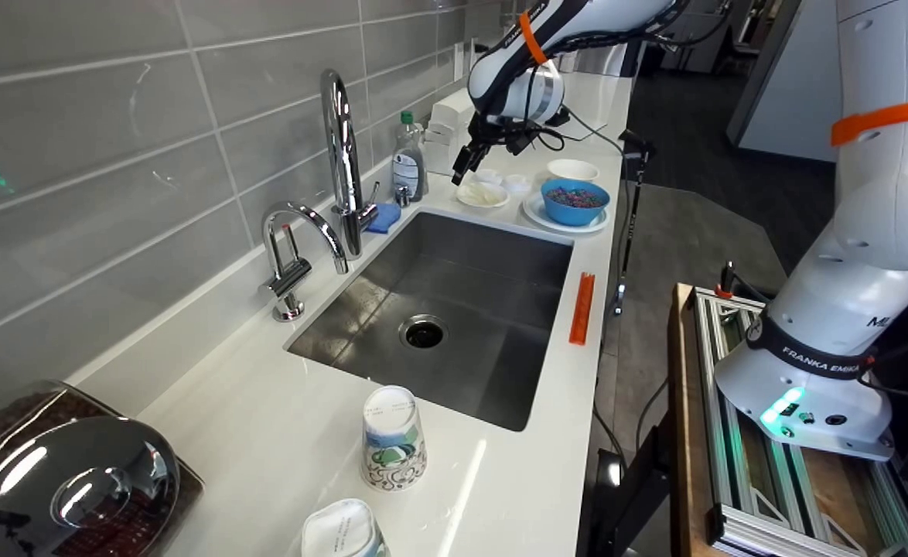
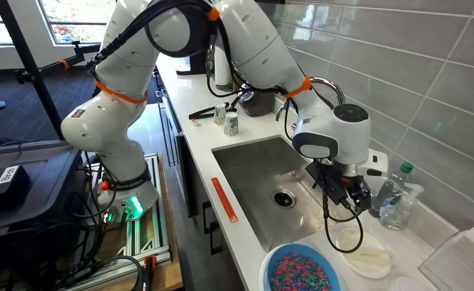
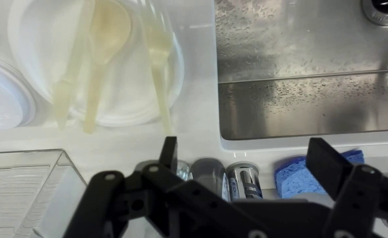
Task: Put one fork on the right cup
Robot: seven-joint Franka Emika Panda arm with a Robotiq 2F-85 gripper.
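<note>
With its fingers spread wide apart, the gripper (image 3: pixel 245 153) is being held above the counter (image 3: pixel 200 99), near a green-capped bottle (image 2: pixel 391 188). The fork (image 3: pixel 159 58) is being borne by a white plate (image 3: pixel 32 36), its handle being extended past the rim; the handle's end is being seen just beside one finger, contact not being determinable. The plate is being shared with a spoon (image 3: pixel 111 29) and a knife (image 3: pixel 63 99).

The right cup (image 1: pixel 394 445) is being noted upside down across the sink (image 1: pixel 462 286), near another upturned cup (image 1: pixel 339 527). The space between fork and cup is being occupied by the sink, whose wall side is being lined by a tall tap (image 1: pixel 339 139), a short tap (image 1: pixel 290 277) and a blue sponge (image 3: pixel 299 180). A blue bowl (image 1: pixel 575 215) of coloured beads (image 1: pixel 574 198) is being supported on a second plate (image 1: pixel 533 210). An orange strip (image 1: pixel 582 309) is being noted along the sink's opposite side.
</note>
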